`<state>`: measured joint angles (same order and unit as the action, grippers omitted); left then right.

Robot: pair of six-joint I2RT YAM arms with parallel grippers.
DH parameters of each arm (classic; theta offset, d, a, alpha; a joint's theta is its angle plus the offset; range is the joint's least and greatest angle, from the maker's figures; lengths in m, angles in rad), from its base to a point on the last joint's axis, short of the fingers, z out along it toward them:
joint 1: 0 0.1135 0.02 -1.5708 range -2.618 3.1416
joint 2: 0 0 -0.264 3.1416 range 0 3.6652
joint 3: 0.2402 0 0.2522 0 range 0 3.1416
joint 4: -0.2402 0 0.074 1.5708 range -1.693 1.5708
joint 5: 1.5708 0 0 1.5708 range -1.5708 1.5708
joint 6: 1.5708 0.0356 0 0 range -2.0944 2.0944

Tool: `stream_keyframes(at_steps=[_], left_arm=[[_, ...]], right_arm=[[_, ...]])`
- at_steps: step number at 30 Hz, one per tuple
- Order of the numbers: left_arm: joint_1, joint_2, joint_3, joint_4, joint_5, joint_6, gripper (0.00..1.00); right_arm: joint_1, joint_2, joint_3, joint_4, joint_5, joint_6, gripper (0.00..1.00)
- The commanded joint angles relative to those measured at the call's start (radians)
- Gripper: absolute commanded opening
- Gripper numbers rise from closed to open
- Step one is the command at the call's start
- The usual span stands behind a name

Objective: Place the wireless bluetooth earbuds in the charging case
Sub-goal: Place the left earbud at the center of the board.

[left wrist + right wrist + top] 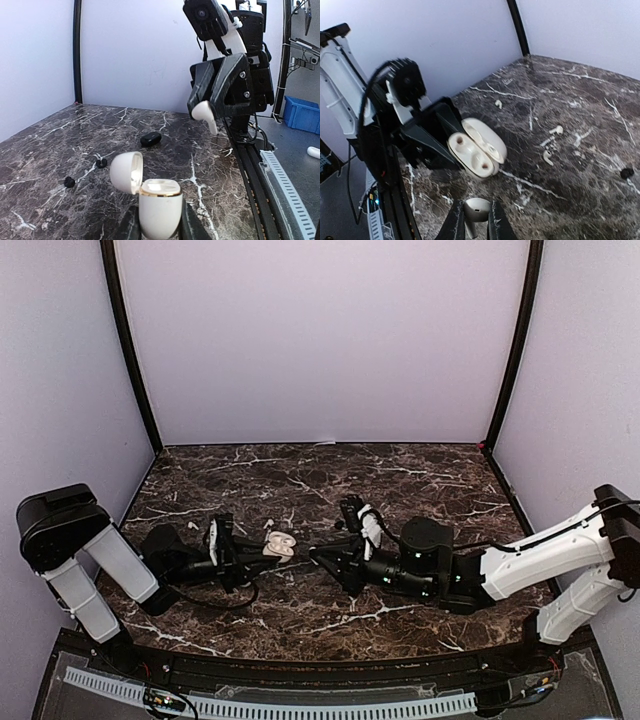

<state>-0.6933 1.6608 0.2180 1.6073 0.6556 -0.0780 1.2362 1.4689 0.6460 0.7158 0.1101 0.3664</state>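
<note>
1. The left gripper is closed tight on the lower half of a white case, one finger on each side.
2. The case is held off the table near its middle. Its lid is swung open to one side.
3. In the right wrist view, the two sockets of the case face the right gripper.
4. The right gripper is nearly closed and pinches a white bud between its fingertips. The thin stem sticks out below the tips.
5. This bud hangs in the air near the open case, a little above it and not touching it.
6. In the top view, the two grippers meet tip to tip over the table, with the case between them.
7. Three white buds lie loose on the table beyond the case, apart from one another.
8. Two black buds lie on the table near each other.
9. A closed black case lies flat on the table farther to the right, apart from the buds.
</note>
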Motion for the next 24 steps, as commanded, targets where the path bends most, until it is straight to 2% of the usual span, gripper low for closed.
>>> stream_keyframes(at_steps=[1, 7, 14, 19, 24], left_arm=[[-0.003, -0.049, -0.011, 0.177, -0.087, 0.043, 0.12], [-0.004, -0.063, -0.010, 0.139, -0.114, 0.050, 0.12], [-0.003, -0.064, -0.006, 0.130, -0.116, 0.043, 0.12], [-0.003, -0.069, 0.007, 0.090, -0.109, 0.043, 0.12], [-0.003, -0.080, 0.005, 0.077, -0.116, 0.047, 0.12]], right_arm=[[0.006, -0.052, -0.024, -0.262, 0.124, 0.122, 0.08], [0.006, -0.052, 0.033, -0.631, 0.162, 0.294, 0.10], [0.006, 0.064, 0.179, -0.989, 0.144, 0.453, 0.11], [0.005, 0.104, 0.207, -1.036, 0.153, 0.486, 0.17], [0.005, 0.165, 0.232, -1.066, 0.167, 0.478, 0.19]])
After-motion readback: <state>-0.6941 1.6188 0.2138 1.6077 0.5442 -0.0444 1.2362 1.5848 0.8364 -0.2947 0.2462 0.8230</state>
